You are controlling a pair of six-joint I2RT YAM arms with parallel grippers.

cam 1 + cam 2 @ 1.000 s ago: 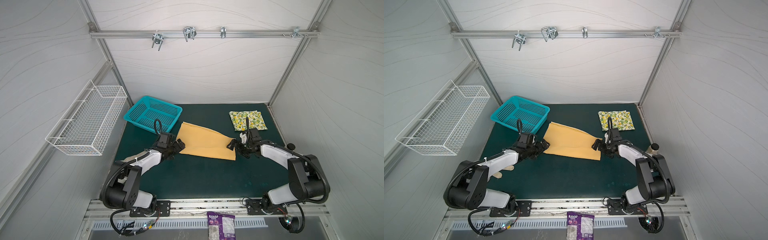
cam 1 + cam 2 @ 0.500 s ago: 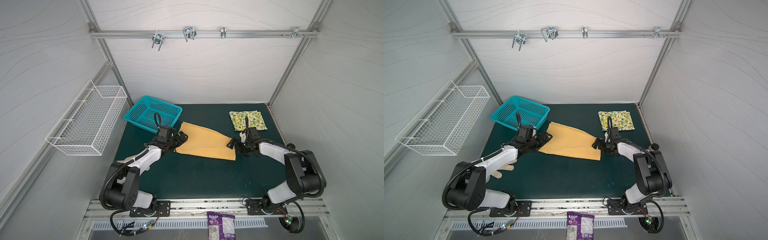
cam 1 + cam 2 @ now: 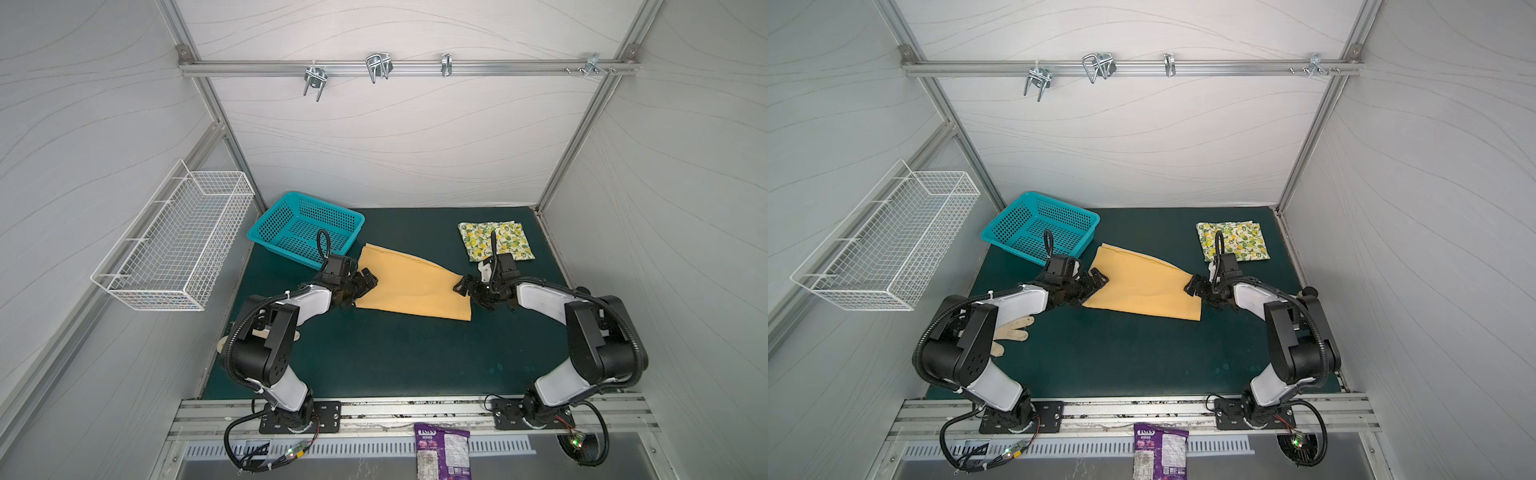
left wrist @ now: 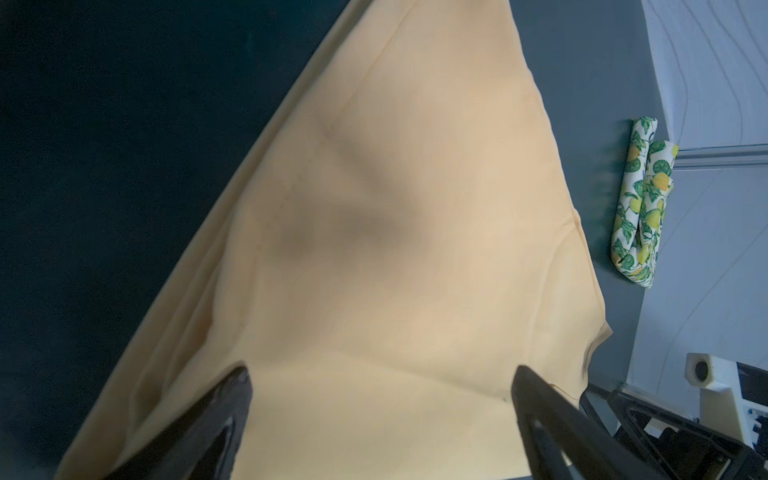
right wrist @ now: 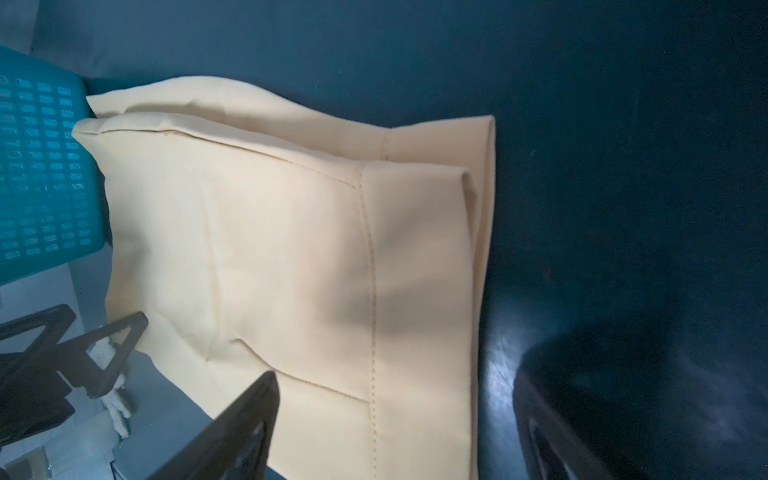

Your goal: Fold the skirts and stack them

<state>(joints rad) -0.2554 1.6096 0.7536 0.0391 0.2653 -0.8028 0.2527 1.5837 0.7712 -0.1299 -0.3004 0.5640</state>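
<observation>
The mustard-yellow skirt lies flat and folded in the middle of the green mat. My left gripper is open at its left edge, and in the left wrist view both fingers stand wide over the yellow cloth with the left gripper holding nothing. My right gripper is open at the skirt's right end. In the right wrist view the right gripper straddles the stitched edge of the mustard skirt. The lemon-print skirt lies folded at the back right.
A teal plastic basket stands at the back left, just beyond the left gripper. A white wire basket hangs on the left wall. A beige glove lies under the left arm. A purple snack packet sits off the mat's front.
My left gripper has moved right and slightly back, still over the mustard skirt's left edge. The right gripper has barely shifted at the right end.
</observation>
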